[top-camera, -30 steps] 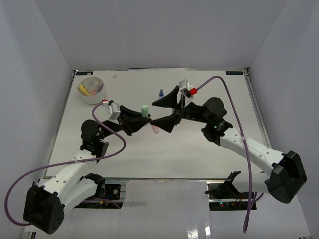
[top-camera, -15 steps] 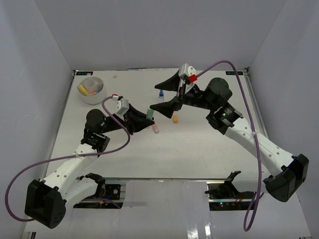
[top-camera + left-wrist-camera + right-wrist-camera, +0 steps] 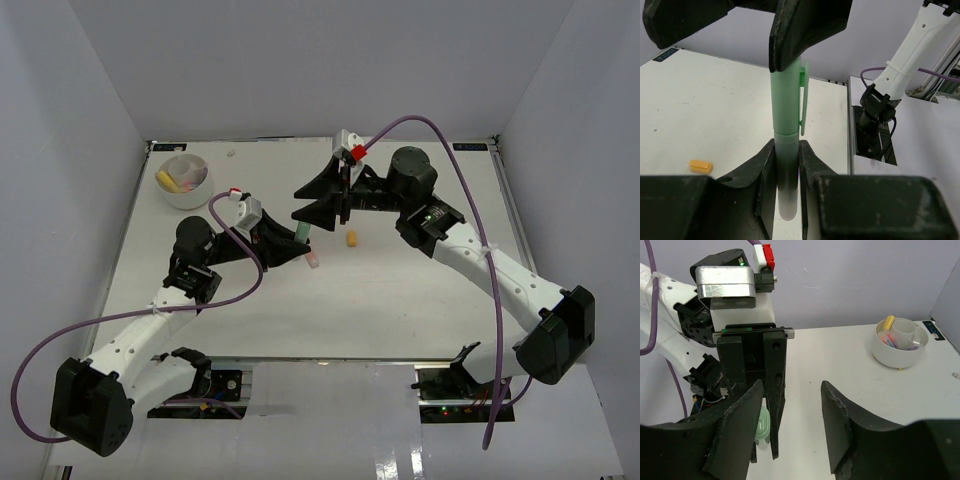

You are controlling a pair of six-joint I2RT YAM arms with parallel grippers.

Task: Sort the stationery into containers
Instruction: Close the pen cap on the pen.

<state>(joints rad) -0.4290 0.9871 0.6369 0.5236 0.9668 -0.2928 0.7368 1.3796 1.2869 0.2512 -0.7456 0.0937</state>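
Left wrist view: a pale green marker (image 3: 786, 105) stands upright between the jaws of the left gripper (image 3: 786, 152), which is clamped tight on the lower barrel, with the cap and its clip rising above the fingers. Over the cap hangs a black finger of the right gripper (image 3: 790, 427), overlapping the marker's top end. Whether it touches cannot be told.

From the right wrist camera that gripper's jaws stand partly apart with nothing yet gripped between the pads. The green cap sits low, just beside the finger on the picture's left, with the left gripper's own black finger (seen end-on) in the gap.

From the top external camera the two grippers meet above the middle of the white table (image 3: 400, 300), the marker held off the surface between them. A small orange eraser (image 3: 700, 166) lies on the table just right of the meeting point, and a pink eraser (image 3: 312, 260) lies just below the marker's lower end. The two are apart from each other.

The white tub (image 3: 900, 356) sits well away at the far left corner, holding a yellow marker (image 3: 888, 320) and a few thin coloured pens.
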